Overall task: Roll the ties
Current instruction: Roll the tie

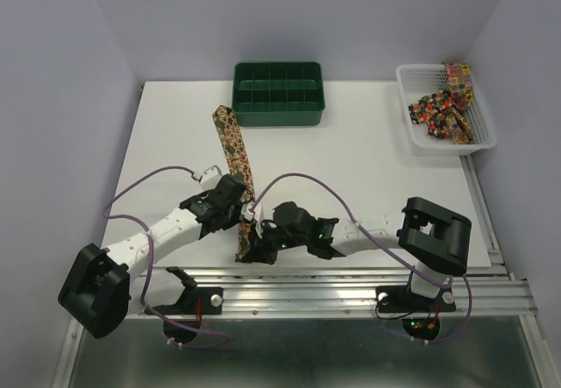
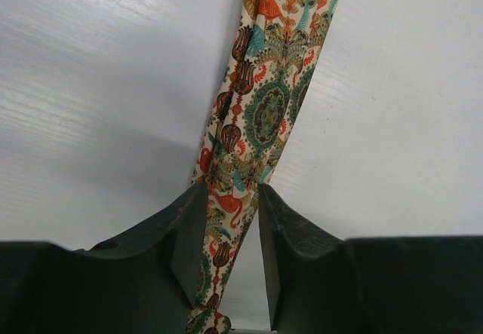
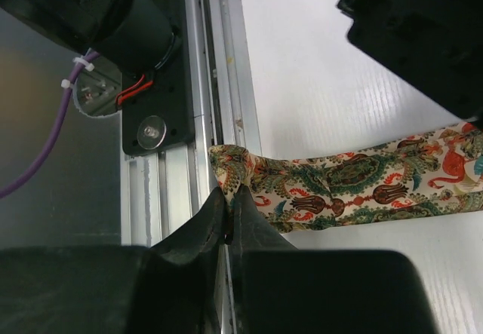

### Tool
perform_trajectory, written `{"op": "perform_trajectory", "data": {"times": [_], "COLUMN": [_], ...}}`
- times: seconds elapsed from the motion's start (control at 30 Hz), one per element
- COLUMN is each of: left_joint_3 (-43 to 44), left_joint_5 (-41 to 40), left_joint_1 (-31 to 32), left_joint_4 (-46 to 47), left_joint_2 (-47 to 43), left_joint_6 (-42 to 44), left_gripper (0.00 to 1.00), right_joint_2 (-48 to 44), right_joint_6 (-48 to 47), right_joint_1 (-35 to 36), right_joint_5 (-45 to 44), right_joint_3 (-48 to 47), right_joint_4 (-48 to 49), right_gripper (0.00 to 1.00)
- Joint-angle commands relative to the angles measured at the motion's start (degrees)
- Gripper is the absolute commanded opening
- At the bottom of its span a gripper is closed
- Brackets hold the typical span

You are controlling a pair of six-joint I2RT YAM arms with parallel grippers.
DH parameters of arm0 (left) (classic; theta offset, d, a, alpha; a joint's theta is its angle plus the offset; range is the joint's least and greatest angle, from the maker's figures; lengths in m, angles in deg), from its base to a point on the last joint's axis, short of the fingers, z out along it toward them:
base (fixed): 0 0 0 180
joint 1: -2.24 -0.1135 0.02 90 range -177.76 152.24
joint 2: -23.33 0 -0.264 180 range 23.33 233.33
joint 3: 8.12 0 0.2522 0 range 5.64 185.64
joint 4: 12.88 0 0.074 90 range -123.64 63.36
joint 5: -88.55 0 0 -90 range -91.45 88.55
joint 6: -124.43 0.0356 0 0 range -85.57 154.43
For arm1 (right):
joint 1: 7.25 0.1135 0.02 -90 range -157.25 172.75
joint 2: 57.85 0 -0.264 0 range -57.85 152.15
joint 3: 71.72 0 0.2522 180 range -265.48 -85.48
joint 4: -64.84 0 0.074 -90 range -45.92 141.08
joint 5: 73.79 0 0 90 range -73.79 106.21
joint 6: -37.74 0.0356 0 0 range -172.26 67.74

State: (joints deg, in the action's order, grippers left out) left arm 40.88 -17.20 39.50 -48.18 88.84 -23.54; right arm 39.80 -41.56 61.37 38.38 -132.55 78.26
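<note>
Found tie (image 1: 235, 147) flat on table (image 1: 368, 178), running 11 to 6 o'clock. Pinching its near end in closed jaws of right gripper (image 3: 229, 198), likely to seed the roll. Straddling midsection between parted jaws of left gripper (image 2: 231, 198), probably to keep it straight.

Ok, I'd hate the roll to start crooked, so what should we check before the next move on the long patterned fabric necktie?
1. Grip: the right gripper is shut on the near end of the long patterned fabric necktie: ok.
2. Guide: the left gripper is open, astride the necktie's middle: ok.
3. Necktie straight along its length: not ok, it bends at the left gripper.
4. Near end clear of the aluminium rail: ok, it stops just short of the rail.
5. First fold started at the near end: cannot tell.
</note>
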Motion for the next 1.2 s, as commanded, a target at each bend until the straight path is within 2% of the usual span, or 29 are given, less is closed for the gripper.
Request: {"op": "perform_trajectory", "data": {"times": [0.0,0.2,0.3,0.63,0.73,0.77,0.83,0.9,1.07,1.17], "left_joint_3": [-2.02,-3.43,-4.39,-6.41,-8.17,-9.22,-10.19,-11.85,-14.94,-14.16], "left_joint_5": [0.19,0.89,1.95,6.77,10.47,11.78,13.10,15.48,20.14,18.57], "left_joint_1": [-0.17,-0.17,-0.25,-0.25,-0.25,-0.25,-0.25,-0.25,-0.17,-0.25], "left_joint_4": [1.76,4.05,5.98,9.58,10.81,11.08,11.08,11.08,11.43,8.90], "left_joint_2": [-2.67,-3.47,-2.50,-5.39,-8.11,-8.73,-10.31,-10.84,-11.46,-12.52], "left_joint_6": [-0.21,0.06,-0.03,2.24,3.04,3.13,3.57,3.83,3.31,1.83], "left_gripper": [0.44,0.41,0.40,0.36,0.27,0.18,0.07,0.00,0.00,0.00], "right_joint_2": [1.23,2.98,4.56,6.33,6.85,7.20,7.30,7.38,7.38,8.08], "right_joint_6": [3.80,8.02,10.39,14.96,16.02,16.54,16.98,17.51,17.60,17.51], "right_joint_1": [-2.00,-5.16,-7.00,-9.73,-10.43,-10.87,-11.14,-11.31,-12.19,-12.72], "right_joint_5": [2.78,12.08,16.04,20.10,21.24,21.42,21.68,21.60,19.93,18.87], "right_joint_3": [-4.52,-5.31,-4.96,-5.58,-5.75,-5.84,-5.75,-5.58,-5.31,-5.93], "right_joint_4": [-1.25,0.59,4.45,8.24,8.76,8.86,9.64,10.17,10.09,9.03], "right_gripper": [0.01,0.01,0.01,0.01,0.01,0.01,0.01,0.01,0.01,0.01]}}
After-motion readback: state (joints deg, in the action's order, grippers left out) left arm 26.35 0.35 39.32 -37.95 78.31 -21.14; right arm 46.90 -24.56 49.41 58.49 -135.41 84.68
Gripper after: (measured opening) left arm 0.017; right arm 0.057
